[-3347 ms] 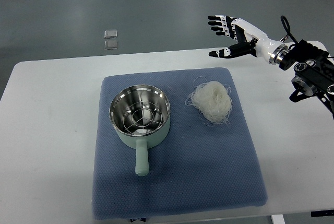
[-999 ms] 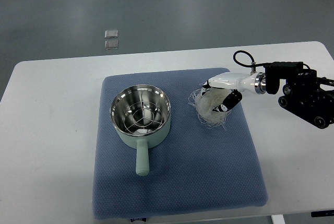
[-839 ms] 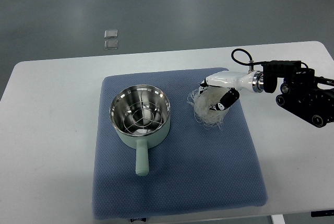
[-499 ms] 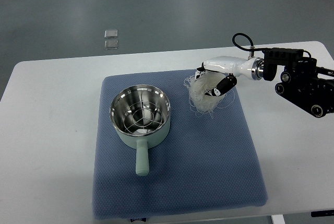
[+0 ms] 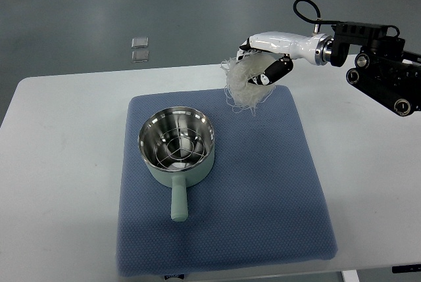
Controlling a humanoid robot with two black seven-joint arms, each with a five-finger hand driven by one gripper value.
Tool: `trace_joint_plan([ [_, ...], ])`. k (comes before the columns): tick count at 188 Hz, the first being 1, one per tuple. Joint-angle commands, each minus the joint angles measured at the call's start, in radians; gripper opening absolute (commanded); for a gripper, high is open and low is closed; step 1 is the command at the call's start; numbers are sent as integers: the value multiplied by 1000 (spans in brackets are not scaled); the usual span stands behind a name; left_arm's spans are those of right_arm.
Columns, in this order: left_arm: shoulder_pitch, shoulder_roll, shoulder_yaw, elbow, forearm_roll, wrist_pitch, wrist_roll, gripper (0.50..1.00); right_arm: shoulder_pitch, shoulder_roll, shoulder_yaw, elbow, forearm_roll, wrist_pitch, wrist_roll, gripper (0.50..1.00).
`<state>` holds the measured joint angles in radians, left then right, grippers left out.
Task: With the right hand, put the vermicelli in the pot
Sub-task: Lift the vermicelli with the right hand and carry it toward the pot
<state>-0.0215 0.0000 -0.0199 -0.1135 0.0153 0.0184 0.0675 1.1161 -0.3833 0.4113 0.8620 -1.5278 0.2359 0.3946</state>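
Observation:
My right hand (image 5: 263, 65) comes in from the right edge and is shut on a white bundle of vermicelli (image 5: 242, 85), holding it in the air above the far edge of the blue mat (image 5: 263, 190). Loose strands hang down from the bundle. The pale green pot (image 5: 176, 147) with a steel inside and a wire rack stands on the mat's left half, its handle pointing toward me. The hand is up and to the right of the pot. The left hand does not show.
The mat lies on a white table (image 5: 59, 164). Two small clear squares (image 5: 139, 49) lie on the grey floor beyond the table. The black arm housing (image 5: 381, 78) hangs over the table's far right corner.
The right hand came down onto the vermicelli on the mat, closed on it, and has lifted it up and to the left, off the mat. The pot has not moved.

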Motion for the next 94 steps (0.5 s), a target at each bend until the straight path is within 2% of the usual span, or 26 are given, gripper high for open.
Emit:
trace_joint_plan([
  [1, 0, 0, 0, 0, 0, 0, 0, 1000, 42, 12, 0, 0, 21, 6, 0, 500],
  [94, 0, 0, 0, 0, 0, 0, 0, 1000, 61, 279, -2, 12, 38, 11, 1, 509],
])
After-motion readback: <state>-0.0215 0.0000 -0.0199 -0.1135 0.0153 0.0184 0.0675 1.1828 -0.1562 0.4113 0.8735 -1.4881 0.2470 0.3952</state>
